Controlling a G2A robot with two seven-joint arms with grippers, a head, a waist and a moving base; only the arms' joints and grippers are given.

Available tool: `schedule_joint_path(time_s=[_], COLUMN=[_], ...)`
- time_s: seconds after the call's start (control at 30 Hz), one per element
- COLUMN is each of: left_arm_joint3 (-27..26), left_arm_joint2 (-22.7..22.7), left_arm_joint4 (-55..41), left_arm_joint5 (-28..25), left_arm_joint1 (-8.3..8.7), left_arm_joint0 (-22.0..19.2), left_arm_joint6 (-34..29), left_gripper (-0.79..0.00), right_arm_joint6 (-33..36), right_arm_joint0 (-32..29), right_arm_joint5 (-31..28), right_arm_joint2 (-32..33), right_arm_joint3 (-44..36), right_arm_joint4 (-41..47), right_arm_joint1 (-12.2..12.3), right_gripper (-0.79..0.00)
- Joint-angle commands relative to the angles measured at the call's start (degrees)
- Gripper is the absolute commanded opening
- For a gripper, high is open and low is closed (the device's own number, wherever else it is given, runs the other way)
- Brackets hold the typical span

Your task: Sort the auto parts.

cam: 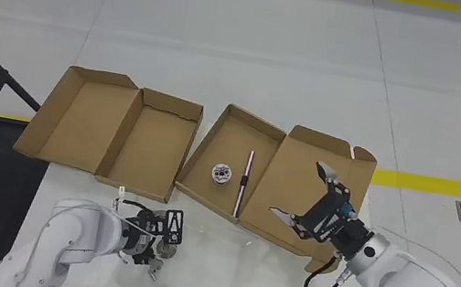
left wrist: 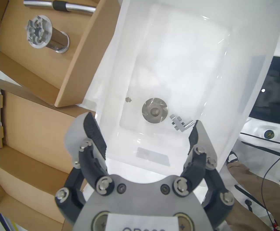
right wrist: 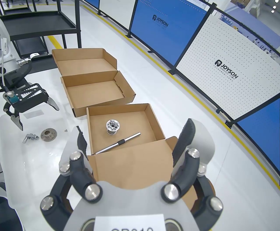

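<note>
On desk (right wrist: 47, 75), nearest robot: clear bin (left wrist: 175, 65); everything below is placed off it.

Inside bin, metal disc (left wrist: 155, 110) lies flat on the floor w/ small bracket (left wrist: 181, 124) just beside it, prob. not touching. These look like the unsorted stock. A dark bit (left wrist: 128, 99) also lies on bin floor, too small to ID.

L gripper (left wrist: 143, 122) hangs over bin, jaws spread wide, nothing btwn them, roughly centred by the disc. Reads as set up for an angled pick, the wide spread there to clear disc's rim.

R gripper (right wrist: 135, 130) sits beyond bin's far right corner, above a lid flap (right wrist: 135, 166), jaws apart & holding nothing. Prob. parked there to stay out of L arm's path.

Just past bin's far edge is the first box (right wrist: 142, 120): spool (right wrist: 112, 126) stands on end, rod (right wrist: 119, 142) lies beside it, apart, one end pointing toward bin. Likely the drop spot for one class of part.

Farther, past bin's far left corner: second box (right wrist: 94, 91), lid open, presumably kept for the other class.
</note>
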Motion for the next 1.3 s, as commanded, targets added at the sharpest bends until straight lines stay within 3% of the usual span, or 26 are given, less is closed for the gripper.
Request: schedule_joint_path(time_s=[0.0,0.37,0.4,0.43,0.47,0.5,0.7,0.77,0.93,1.0,1.27], left_arm_joint3=[0.2,5.3,5.6,6.1,6.5,6.7,8.6,8.9,10.8,11.5,14.0], left_arm_joint2=[0.2,8.2,9.3,10.3,11.4,12.6,18.4,19.6,22.6,23.9,26.7], left_arm_joint4=[0.8,-2.1,-2.6,-2.8,-2.6,-2.4,-5.3,-7.5,-10.5,-11.6,-15.7], left_arm_joint5=[1.5,2.1,1.8,2.0,2.6,3.0,6.7,7.8,9.1,9.3,11.5], left_arm_joint1=[-0.04,-0.17,-0.03,0.16,0.36,0.57,2.04,2.4,2.97,3.08,2.98], left_arm_joint0=[0.3,-4.8,-5.5,-6.2,-6.9,-7.6,-11.7,-12.9,-15.7,-16.6,-19.3], left_arm_joint6=[0.9,-2.1,-1.8,-2.0,-2.6,-3.0,-6.7,-7.8,-9.1,-9.3,-11.5], left_gripper=[0.0,0.0,-0.046,-0.185,-0.262,-0.283,-0.296,-0.231,-0.302,-0.376,-0.416], right_arm_joint6=[0.0,0.0,0.0,0.0,0.0,0.0,0.0,0.0,0.0,0.0,0.0], right_arm_joint0=[0.0,0.0,0.0,0.0,0.0,0.0,0.0,0.0,0.0,0.0,0.0], right_arm_joint5=[0.0,0.0,0.0,0.0,0.0,0.0,0.0,0.0,0.0,0.0,0.0], right_arm_joint2=[0.0,0.0,0.0,0.0,0.0,0.0,0.0,0.0,0.0,0.0,0.0], right_arm_joint3=[0.0,0.0,0.0,0.0,0.0,0.0,0.0,0.0,0.0,0.0,0.0], right_arm_joint4=[0.0,0.0,0.0,0.0,0.0,0.0,0.0,0.0,0.0,0.0,0.0], right_arm_joint1=[0.0,0.0,0.0,0.0,0.0,0.0,0.0,0.0,0.0,0.0,0.0], right_gripper=[0.0,0.0,0.0,0.0,0.0,0.0,0.0,0.0,0.0,0.0,0.0])
